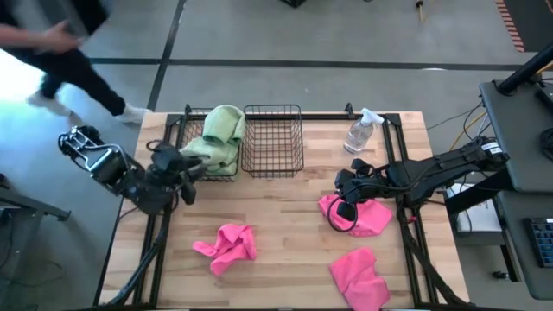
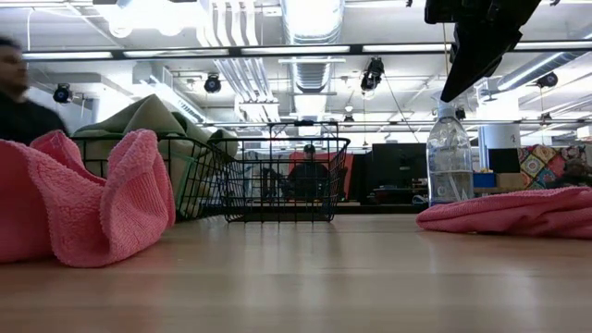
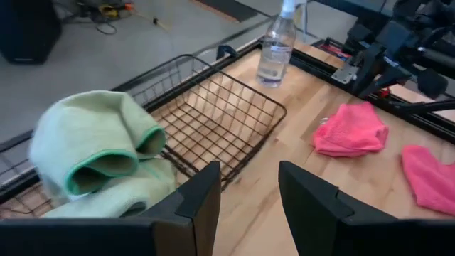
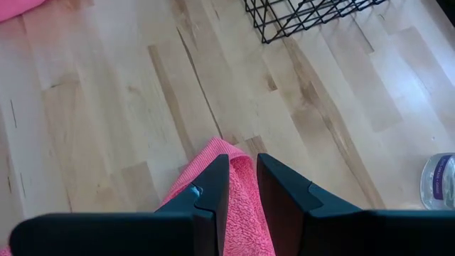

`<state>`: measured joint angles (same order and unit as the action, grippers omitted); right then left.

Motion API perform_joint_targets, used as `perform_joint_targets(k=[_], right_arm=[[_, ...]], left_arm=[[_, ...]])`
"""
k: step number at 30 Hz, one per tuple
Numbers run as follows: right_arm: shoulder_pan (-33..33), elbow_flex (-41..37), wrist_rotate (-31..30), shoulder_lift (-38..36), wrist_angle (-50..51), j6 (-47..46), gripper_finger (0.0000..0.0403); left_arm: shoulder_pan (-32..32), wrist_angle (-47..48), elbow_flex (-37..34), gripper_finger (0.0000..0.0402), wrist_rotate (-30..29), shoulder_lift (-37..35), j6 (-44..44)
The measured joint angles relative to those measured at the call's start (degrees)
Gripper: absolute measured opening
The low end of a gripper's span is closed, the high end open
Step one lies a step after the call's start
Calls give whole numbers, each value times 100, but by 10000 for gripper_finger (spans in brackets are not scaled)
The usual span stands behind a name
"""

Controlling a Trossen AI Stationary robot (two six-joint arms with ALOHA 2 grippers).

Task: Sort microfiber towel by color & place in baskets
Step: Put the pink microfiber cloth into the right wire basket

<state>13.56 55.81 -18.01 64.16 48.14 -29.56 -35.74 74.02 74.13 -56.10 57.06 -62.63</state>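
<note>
Light green towels [image 1: 220, 138] [image 3: 99, 156] are heaped in the left wire basket [image 1: 183, 130] and rise above its rim. The right basket [image 1: 272, 108] [image 3: 220, 114] holds nothing. Three pink towels lie crumpled on the table: near middle [image 1: 226, 244] [image 2: 83, 199], near right [image 1: 359, 276], and right of centre [image 1: 370, 218] [image 2: 518, 211]. My left gripper [image 1: 192, 168] [image 3: 249, 178] is open beside the left basket's near side. My right gripper [image 1: 346, 210] [image 4: 242, 163] [image 2: 446, 97] points down above that third pink towel's [image 4: 245, 206] left end, open by a narrow gap and clear of it.
A clear spray bottle [image 1: 360, 134] [image 3: 276, 50] [image 2: 450, 162] stands upright near the far edge, right of the baskets. A person [image 1: 60, 65] [image 2: 14, 92] moves on the floor beyond the table's far left corner. Bare wood lies between the baskets and the pink towels.
</note>
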Motion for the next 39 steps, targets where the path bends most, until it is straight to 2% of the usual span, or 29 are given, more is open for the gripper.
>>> perform_joint_targets(k=[6, 12, 20, 23, 27, 31, 35, 39], right_arm=[[0, 0, -1, 0, -19, -55, 68], [0, 0, -2, 0, -50, -296, 68], [2, 0, -2, 0, -51, -745, 68], [0, 0, -4, 0, -70, -823, 68], [2, 0, -6, 0, -92, -896, 68], [0, 0, -52, 0, -100, -951, 68], [2, 0, -433, 0, -131, -1071, 68], [2, 0, -775, 0, -287, -1088, 68]], left_arm=[[-369, 1195, -3, 127, -362, -2, -1219], [-385, 1603, -304, 127, -962, -88, -1429], [-392, 1590, -1541, 127, -1569, -1105, -2291], [-463, 1412, -1897, 127, -1769, -1552, -2292], [-643, 933, -2190, 127, -1778, -2047, -1510], [-872, 287, -2304, 127, -1377, -2489, -337], [-1063, -306, -2317, 127, -1099, -2932, 768], [-1126, -871, -2317, 127, -295, -3402, 1661]])
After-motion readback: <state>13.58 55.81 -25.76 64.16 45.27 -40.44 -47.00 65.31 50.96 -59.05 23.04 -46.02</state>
